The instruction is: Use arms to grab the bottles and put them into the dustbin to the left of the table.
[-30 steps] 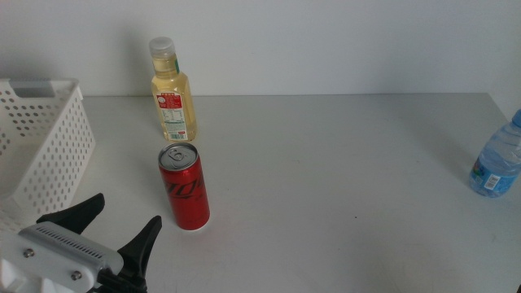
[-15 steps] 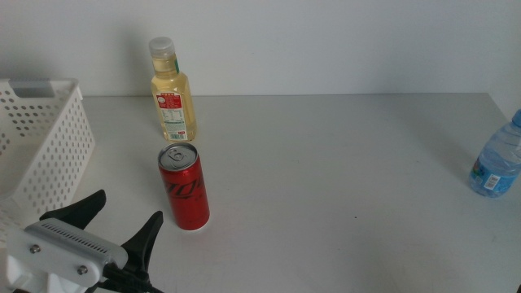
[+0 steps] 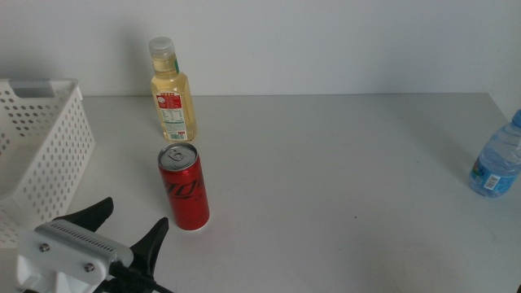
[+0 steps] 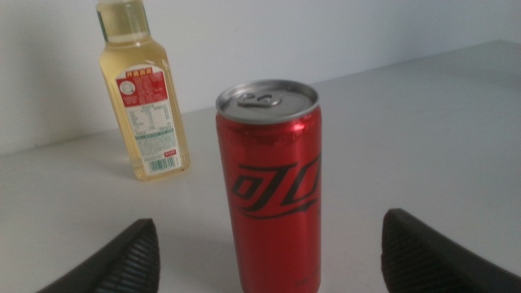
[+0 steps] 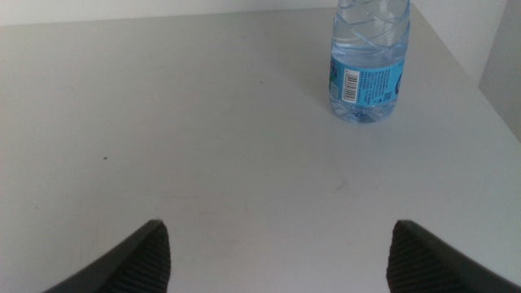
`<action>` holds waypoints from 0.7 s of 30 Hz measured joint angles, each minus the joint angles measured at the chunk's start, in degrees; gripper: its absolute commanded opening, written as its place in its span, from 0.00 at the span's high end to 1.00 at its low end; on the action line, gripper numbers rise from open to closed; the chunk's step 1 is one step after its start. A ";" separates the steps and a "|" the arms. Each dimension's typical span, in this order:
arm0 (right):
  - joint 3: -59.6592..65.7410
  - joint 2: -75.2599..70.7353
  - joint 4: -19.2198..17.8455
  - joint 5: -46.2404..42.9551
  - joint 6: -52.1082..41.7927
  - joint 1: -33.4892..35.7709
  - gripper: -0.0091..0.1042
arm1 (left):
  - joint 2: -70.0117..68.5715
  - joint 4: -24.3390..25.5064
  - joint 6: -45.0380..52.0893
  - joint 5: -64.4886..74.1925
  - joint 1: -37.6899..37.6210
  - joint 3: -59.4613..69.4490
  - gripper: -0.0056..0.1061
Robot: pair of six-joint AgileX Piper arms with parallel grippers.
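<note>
A slim red soda can stands upright on the light-grey table. Behind it stands a clear bottle of yellow liquid with a white cap. My left gripper is open, low at the front left, its jaws a little short of the can. In the left wrist view the can stands between the open jaws, with the yellow bottle beyond. A blue-labelled water bottle stands at the right edge. It shows in the right wrist view, well ahead of my open right gripper. The white perforated dustbin stands at the left.
A white wall rises behind the table's far edge. The table's right edge lies close to the water bottle. A wide bare stretch of tabletop lies between the can and the water bottle.
My left gripper has shifted slightly to the right and toward the red can, jaws still open. The bottles, can and dustbin have not moved.
</note>
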 measured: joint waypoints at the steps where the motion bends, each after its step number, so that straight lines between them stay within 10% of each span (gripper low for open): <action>1: 0.00 0.00 0.00 0.00 0.00 0.00 0.31 | 0.92 0.00 0.00 0.00 0.00 -0.14 0.11; 21: 0.00 0.00 0.00 0.00 0.00 0.00 0.31 | 18.39 1.50 -2.62 -0.01 0.87 -11.37 0.11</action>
